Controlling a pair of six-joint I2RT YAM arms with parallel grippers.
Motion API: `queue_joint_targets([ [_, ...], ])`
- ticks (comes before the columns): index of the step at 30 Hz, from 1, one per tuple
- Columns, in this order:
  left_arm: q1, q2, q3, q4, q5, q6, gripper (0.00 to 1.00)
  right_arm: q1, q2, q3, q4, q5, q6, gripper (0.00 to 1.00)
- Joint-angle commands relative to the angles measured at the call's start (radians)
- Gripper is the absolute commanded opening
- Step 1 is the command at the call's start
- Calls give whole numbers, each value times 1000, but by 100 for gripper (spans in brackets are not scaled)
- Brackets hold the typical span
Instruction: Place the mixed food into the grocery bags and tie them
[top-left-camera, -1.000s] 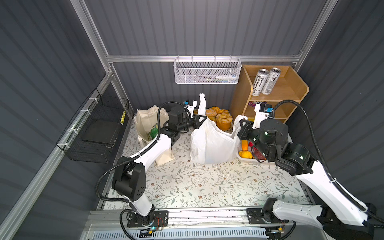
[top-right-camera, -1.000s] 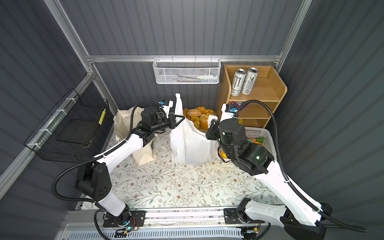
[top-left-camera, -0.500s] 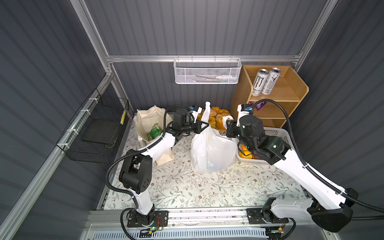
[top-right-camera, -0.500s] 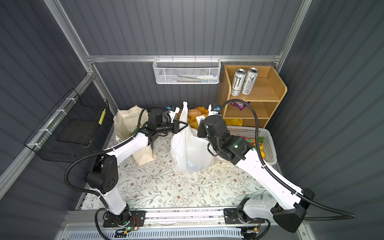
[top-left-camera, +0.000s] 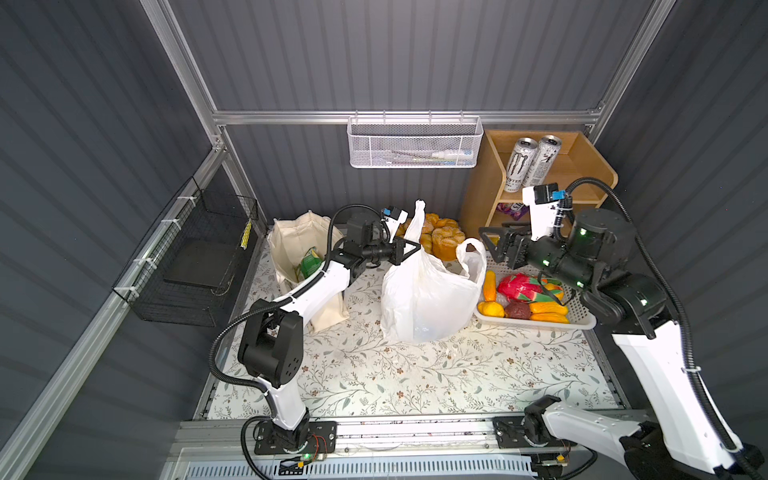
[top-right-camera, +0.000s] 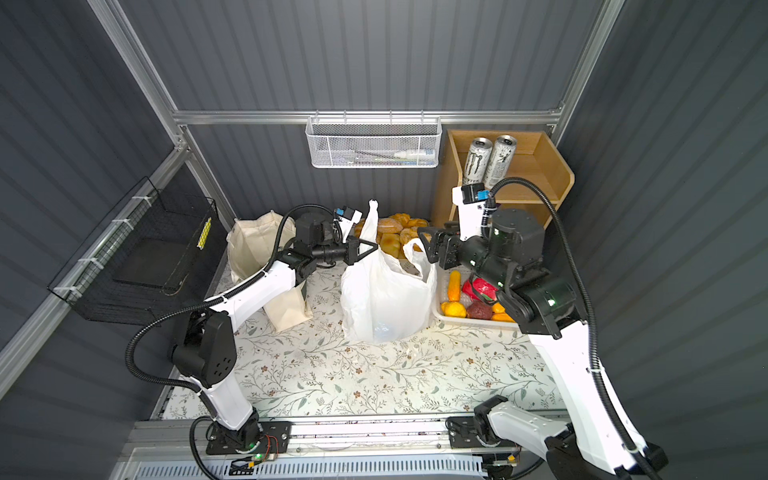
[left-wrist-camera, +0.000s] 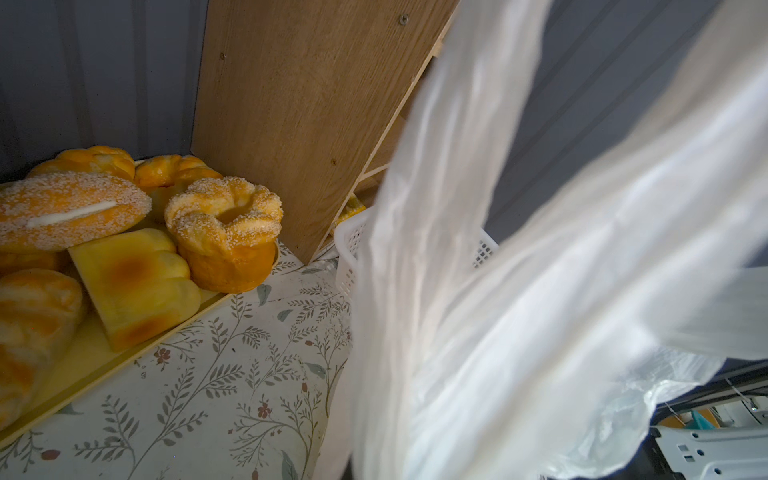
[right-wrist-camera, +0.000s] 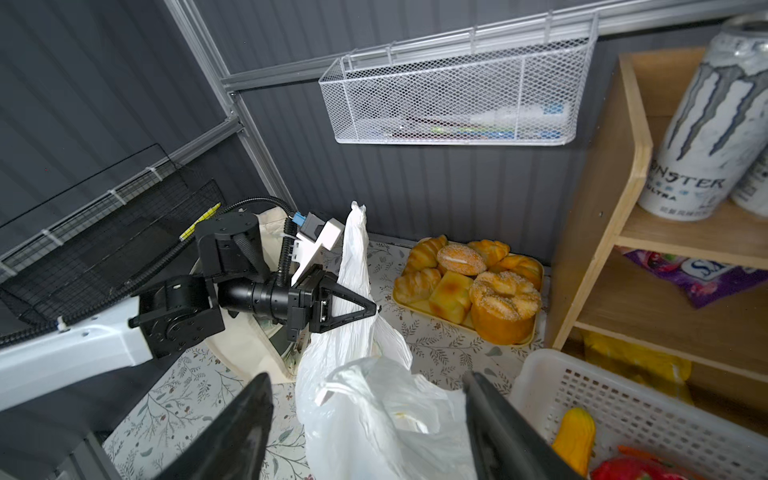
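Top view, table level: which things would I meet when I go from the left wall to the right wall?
Black wire basket → cream tote bag → white plastic bag → white basket. The bread tray and the wooden shelf overlap these, so I leave them out.

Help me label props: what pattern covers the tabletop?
White tabletop with grey-green leafy vines and small brown flowers; clearest in a top view.

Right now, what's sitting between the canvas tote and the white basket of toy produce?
The white plastic bag stands between the canvas tote and the white basket, as both top views show.
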Motion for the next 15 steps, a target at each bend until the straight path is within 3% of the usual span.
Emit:
queue_joint_targets([
  [1, -5, 11, 24, -19, 32, 29, 0, -6, 21, -10, -61, -92, -102, 75],
  [10, -6, 2, 21, -31, 28, 35, 0, 3, -17, -133, 65, -69, 43, 78],
  [15, -6, 4, 19, -26, 28, 33, 0, 101, -37, -208, 159, 113, 141, 80],
])
